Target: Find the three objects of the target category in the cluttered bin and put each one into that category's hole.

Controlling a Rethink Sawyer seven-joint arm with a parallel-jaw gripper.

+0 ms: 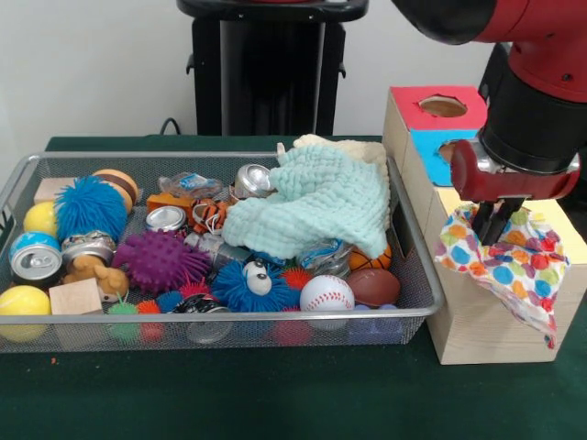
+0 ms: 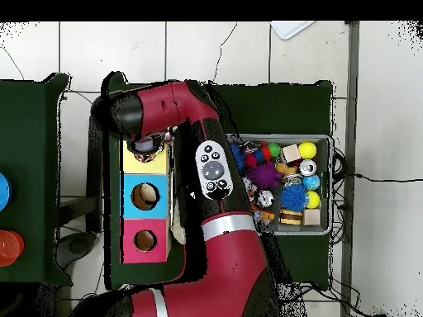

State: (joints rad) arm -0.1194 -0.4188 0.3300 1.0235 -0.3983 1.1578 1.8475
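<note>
The big wire basket [image 1: 417, 275] sits on the dark green worktop [image 1: 275, 394]. It is full of toys: a mint-green cloth [image 1: 316, 202], a blue fuzzy ball [image 1: 90, 207], a purple spiky ball [image 1: 158, 260], cans [image 1: 35, 258], a baseball [image 1: 326, 293] and yellow balls [image 1: 24, 302]. Beside it stands a wooden box [image 1: 486, 321] with red, blue and yellow tops. The claw [image 1: 495, 225] is clamped on a dotted cloth [image 1: 509, 266], which hangs over the yellow top and down the box's front. The wall behind is white. No writing can be read.
</note>
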